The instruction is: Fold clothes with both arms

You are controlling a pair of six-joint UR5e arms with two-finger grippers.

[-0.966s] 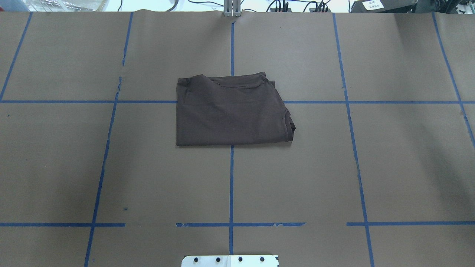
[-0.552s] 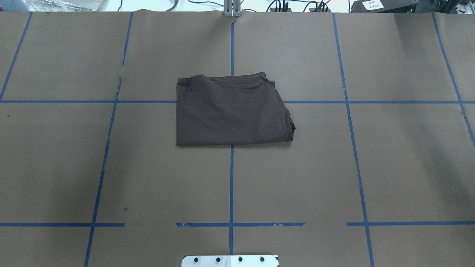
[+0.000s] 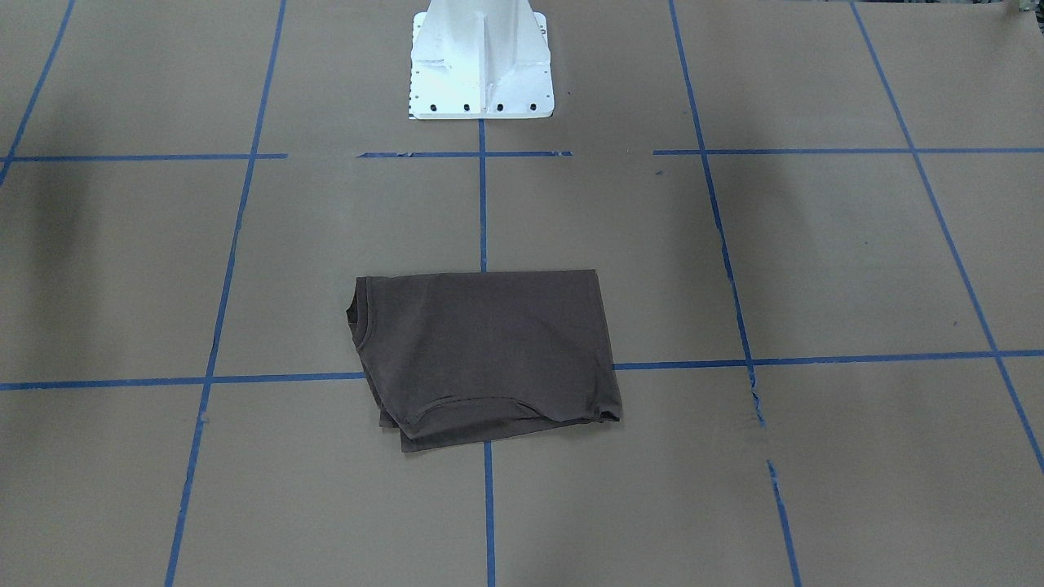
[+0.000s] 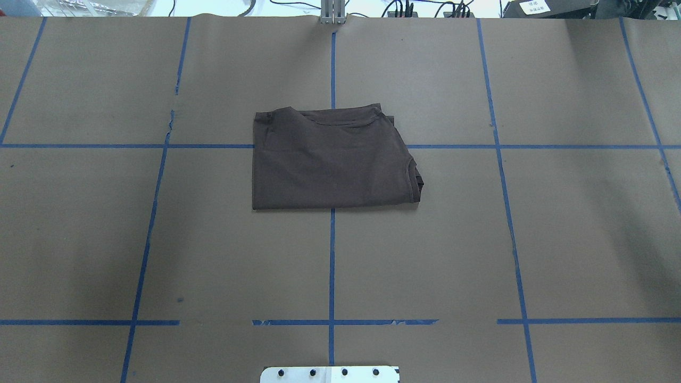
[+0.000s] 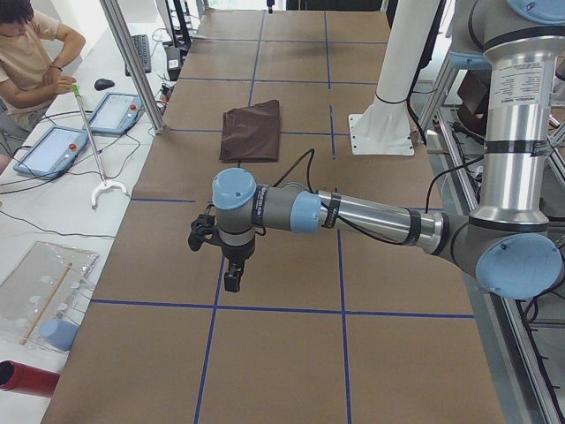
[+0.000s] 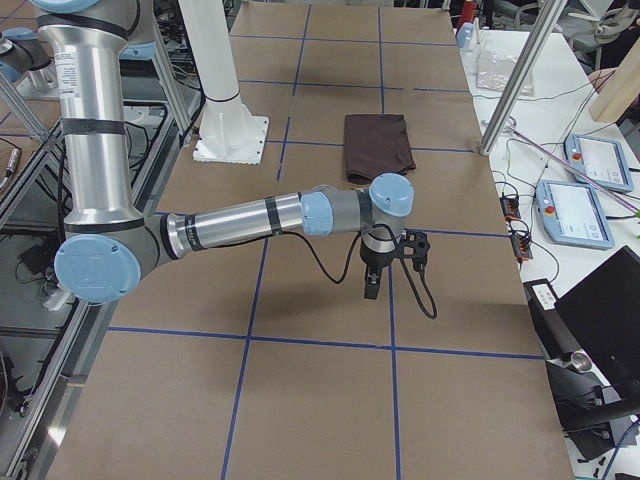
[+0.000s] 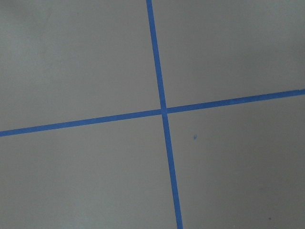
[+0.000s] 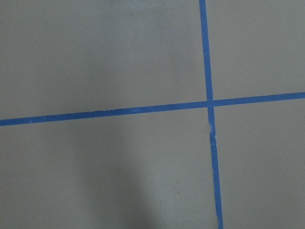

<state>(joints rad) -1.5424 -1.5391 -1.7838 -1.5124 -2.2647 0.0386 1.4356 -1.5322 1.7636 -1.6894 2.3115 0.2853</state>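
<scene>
The dark brown T-shirt point(image 4: 330, 159) lies folded into a flat rectangle at the table's middle, on the centre tape line, with nothing touching it. It also shows in the front view point(image 3: 489, 355), the left side view point(image 5: 252, 131) and the right side view point(image 6: 378, 145). My left gripper point(image 5: 231, 278) hangs over bare paper far from the shirt, at the table's left end. My right gripper point(image 6: 371, 290) hangs the same way at the right end. Both show only in side views, and both are open. Both wrist views show only paper and tape.
Brown paper with a blue tape grid point(image 4: 332, 266) covers the table. The white pedestal point(image 3: 481, 57) stands at the robot's edge. A seated operator point(image 5: 26, 53), touch pendants point(image 5: 53, 150) and a metal post point(image 5: 132, 62) are beyond the far edge; a second post point(image 6: 520, 70) shows there too.
</scene>
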